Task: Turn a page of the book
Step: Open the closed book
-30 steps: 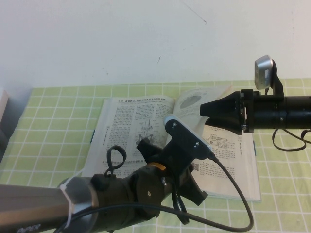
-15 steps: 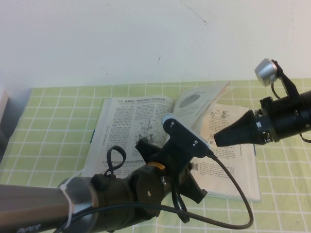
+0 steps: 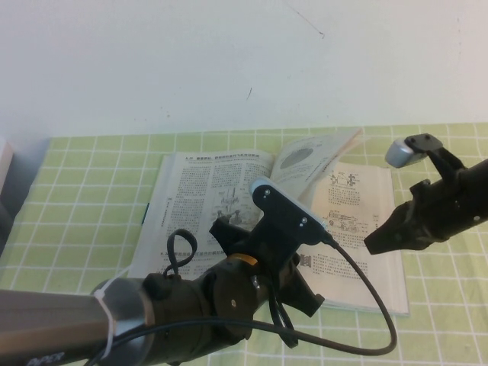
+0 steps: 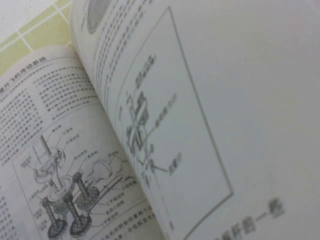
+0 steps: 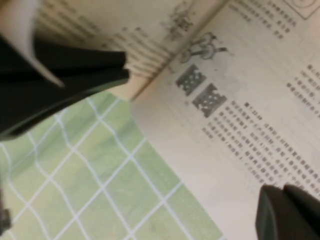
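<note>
The book (image 3: 200, 197) lies open on the green checked cloth. The page (image 3: 314, 155), with its round grey diagram, stands lifted over the spine and leans on my left gripper (image 3: 284, 217), which sits low over the middle of the book behind its camera mount. In the left wrist view the page (image 4: 225, 100) fills most of the frame, with the leaf bearing the valve-like drawing (image 4: 55, 165) beside it. My right gripper (image 3: 375, 244) is shut and empty, just above the right page's outer edge. In the right wrist view it (image 5: 284, 205) hangs over printed text (image 5: 250, 105).
The green checked cloth (image 3: 91, 198) runs around the book, with a white wall behind it. A cable (image 3: 366, 305) loops from the left wrist over the book's near right corner. My left arm shows as a dark shape (image 5: 60, 85) in the right wrist view.
My right gripper has left the raised page and swung right and down towards the book's right edge. The page stays lifted against my left gripper, which has barely moved.
</note>
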